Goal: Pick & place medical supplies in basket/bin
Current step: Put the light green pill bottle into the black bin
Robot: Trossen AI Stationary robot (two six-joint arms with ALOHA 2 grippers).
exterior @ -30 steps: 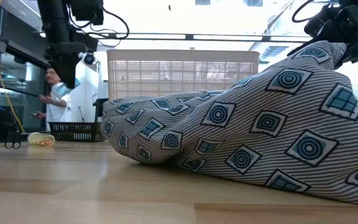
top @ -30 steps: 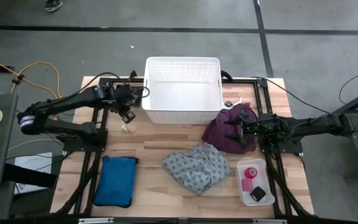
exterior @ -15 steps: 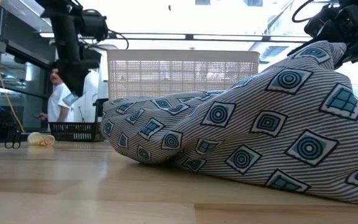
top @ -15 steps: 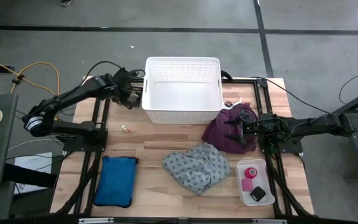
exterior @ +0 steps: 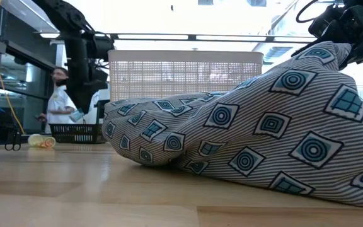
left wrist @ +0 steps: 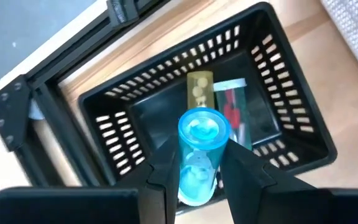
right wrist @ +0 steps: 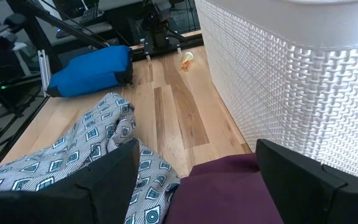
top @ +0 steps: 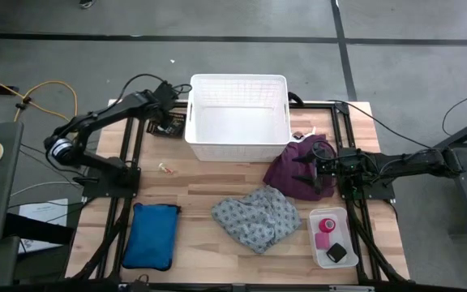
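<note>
A: Left gripper point(left wrist: 197, 177): fingers clamped on a small clear bottle point(left wrist: 199, 155) with a blue cap, held over a small black slotted bin point(left wrist: 291, 127). Bin sits just left of the white basket point(top: 237, 142), at the middle of the basket's left side.

B: Inside the bin?

A: A yellowish tube and a clear packet with red marking, lying on its floor.

B: Right gripper point(right wrist: 194, 168)?

A: Fingers spread wide, nothing between them, poised over the purple cloth point(top: 294, 172), which touches the basket's near right corner.

B: Other supplies, from the basket?

A: Grey patterned cloth point(top: 256, 217) lies in front of the basket, just beside the purple one. A clear tray point(top: 329, 237) is farther out to the front right, holding the pink tape roll point(top: 327, 225) and the small black block point(top: 337, 253). A blue pouch point(top: 152, 235) is at the front left. One small yellowish item point(top: 166, 169) rests on the table left of the basket's front edge.
</note>
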